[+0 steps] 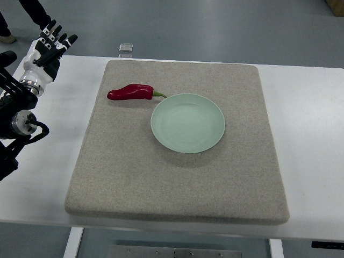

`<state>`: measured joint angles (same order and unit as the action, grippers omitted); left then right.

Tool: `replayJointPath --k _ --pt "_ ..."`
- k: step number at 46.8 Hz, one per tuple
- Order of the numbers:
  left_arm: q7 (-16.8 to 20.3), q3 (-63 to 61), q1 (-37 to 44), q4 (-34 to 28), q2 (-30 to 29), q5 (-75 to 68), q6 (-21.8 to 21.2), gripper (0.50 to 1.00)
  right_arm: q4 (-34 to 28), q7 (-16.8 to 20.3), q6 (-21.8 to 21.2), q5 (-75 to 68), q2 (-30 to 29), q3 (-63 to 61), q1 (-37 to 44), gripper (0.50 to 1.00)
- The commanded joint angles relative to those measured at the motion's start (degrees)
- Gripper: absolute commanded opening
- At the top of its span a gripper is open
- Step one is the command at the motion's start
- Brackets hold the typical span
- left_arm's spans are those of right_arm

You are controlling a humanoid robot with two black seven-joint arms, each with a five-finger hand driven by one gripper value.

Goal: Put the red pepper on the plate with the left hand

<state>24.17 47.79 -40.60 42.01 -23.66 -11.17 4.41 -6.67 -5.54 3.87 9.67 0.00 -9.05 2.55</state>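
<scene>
**One pepper, one plate, one hand waiting off the mat**

Here is the layout, biggest first, all placed against the plate. One white desk [312, 134] spans the view and carries everything. On it lies one grey felt mat [134, 177], a rounded square, and the plate sits on it a little above the mat's middle.

One plate [187, 122] is in play: pale green, round, shallow, and its bowl holds nothing at all. The surface is plain, with no writing or mark to read.

One robot arm shows, coming in from the left edge, well apart from the plate and off the mat's left side. Black joints and cabling sit low on that edge, and the left hand [48, 49] rises at the top, up and to the left of the plate. Its black and white fingers are spread and straight, pointing away toward the far side, gripping nothing.

One red pepper [130, 92] lies on the mat just up and left of the plate, on its side, long and glossy. Its green stem points at the plate's rim and ends right beside it; touching or not, too close to call.

One small clear object [126, 48] sits at the desk's far edge, beyond the mat, up and left of the plate; too small to identify.

At the top left corner, on the floor, a person's dark trouser legs and a shoe show.
</scene>
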Motion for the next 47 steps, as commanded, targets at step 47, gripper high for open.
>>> replayJointPath --k 47 --pt "-0.1 -0.3 -2.0 -1.1 -0.8 -0.1 -0.1 0.996 0.0 0.0 0.0 0.0 0.0 0.0 0.1 0.932"
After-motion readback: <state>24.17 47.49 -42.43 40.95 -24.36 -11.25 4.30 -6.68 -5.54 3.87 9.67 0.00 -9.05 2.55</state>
